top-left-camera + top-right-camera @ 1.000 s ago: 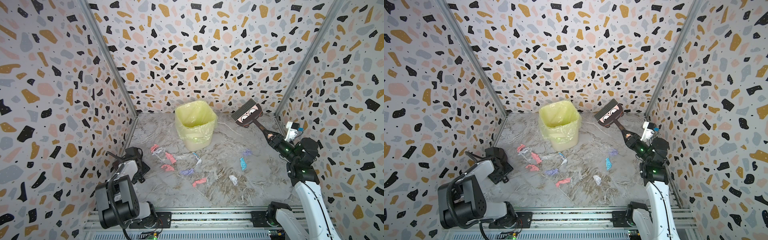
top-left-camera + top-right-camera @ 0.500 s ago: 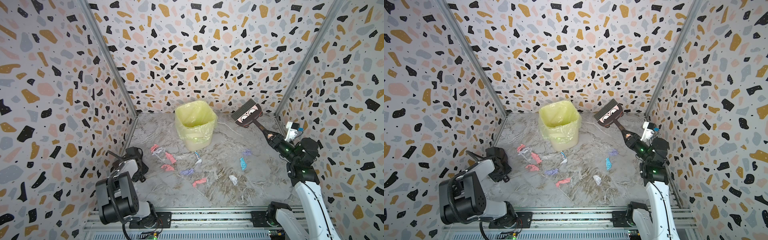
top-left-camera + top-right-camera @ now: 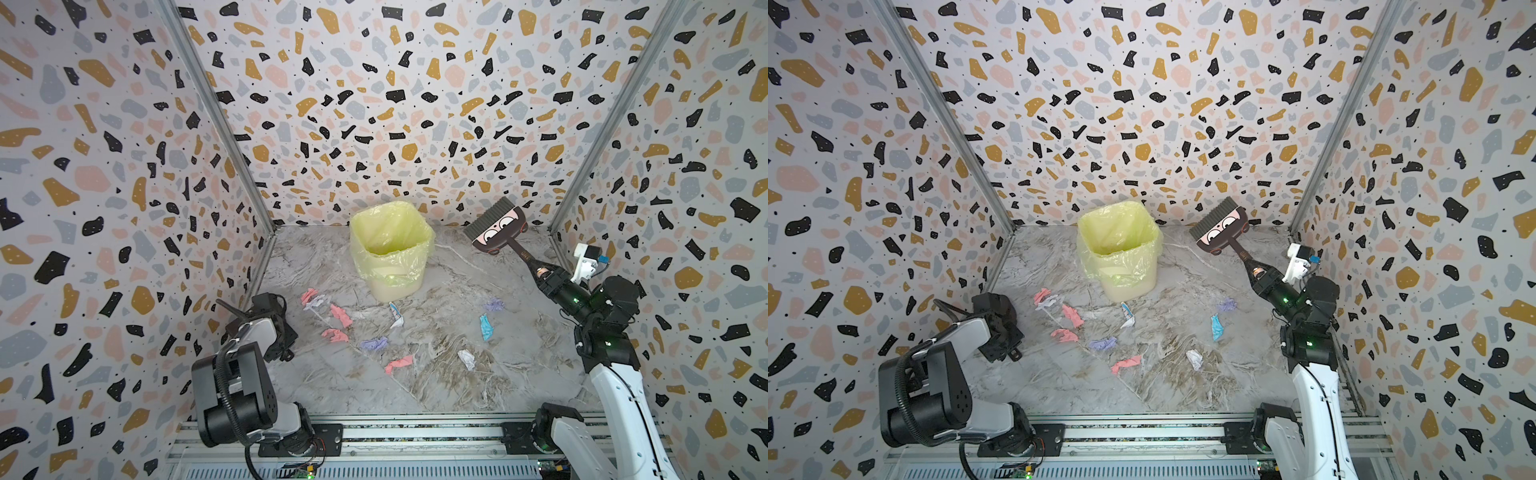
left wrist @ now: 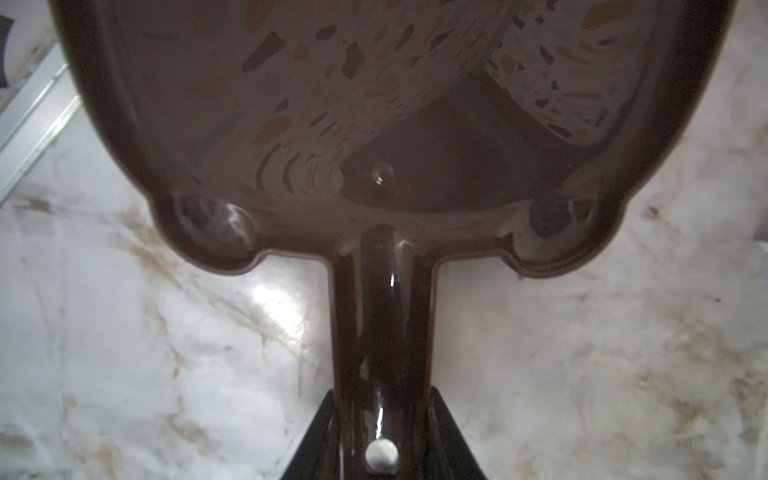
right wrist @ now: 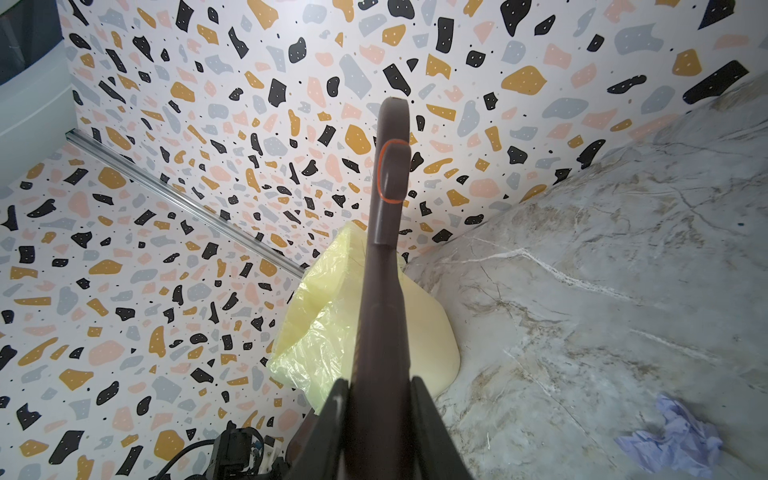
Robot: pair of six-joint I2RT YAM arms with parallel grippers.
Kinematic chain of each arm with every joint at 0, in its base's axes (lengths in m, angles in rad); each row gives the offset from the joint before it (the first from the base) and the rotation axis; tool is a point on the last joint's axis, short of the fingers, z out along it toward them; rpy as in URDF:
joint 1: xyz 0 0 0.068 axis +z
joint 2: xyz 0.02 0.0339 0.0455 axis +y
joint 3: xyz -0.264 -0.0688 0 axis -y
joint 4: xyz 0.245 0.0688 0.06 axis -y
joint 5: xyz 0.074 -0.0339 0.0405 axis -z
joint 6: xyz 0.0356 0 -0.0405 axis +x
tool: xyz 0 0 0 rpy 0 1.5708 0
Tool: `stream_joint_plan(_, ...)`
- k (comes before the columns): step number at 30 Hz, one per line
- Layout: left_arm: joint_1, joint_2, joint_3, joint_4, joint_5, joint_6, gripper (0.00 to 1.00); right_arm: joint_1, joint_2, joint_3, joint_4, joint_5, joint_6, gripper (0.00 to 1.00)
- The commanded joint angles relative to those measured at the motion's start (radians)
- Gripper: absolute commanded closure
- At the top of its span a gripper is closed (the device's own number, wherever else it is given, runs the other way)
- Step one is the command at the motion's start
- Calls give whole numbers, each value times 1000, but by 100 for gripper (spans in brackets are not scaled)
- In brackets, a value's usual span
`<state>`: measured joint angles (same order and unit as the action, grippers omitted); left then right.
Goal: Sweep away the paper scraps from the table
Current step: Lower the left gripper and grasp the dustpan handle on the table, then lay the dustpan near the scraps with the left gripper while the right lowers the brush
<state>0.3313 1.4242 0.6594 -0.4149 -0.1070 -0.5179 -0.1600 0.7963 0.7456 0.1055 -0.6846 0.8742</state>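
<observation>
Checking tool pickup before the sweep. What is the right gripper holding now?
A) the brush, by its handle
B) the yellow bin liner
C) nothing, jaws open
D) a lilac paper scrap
A: the right gripper is shut on the handle of the brush, whose head is raised near the back wall. The paper scraps lie loose on the table.

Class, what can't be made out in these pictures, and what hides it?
Brown plastic dustpan: front lip cut off by the left wrist view's edge; the left arm largely hides it in both top views.
Left gripper: fingers cropped there, grip on the handle unclear.
Crumpled pastel paper scraps: too small for detail, top views.
</observation>
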Motion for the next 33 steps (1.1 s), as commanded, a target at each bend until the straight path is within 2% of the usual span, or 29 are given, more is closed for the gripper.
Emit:
stream_joint_plan(1, -35, 38, -21, -22, 83, 7, 75, -9, -29, 15, 64, -6, 7, 100)
stream_joint_plan(11, -118, 26, -18, -24, 104, 10, 75, -14, -25, 5, 68, -10, 7, 100)
stream_joint_plan(17, -120, 44, -19, -21, 112, 16, 70, -19, -22, -5, 86, -18, 17, 100)
stream_joint_plan(33, -120, 117, -15, -9, 192, 37, 66, -28, -20, 8, 76, -23, 19, 100)
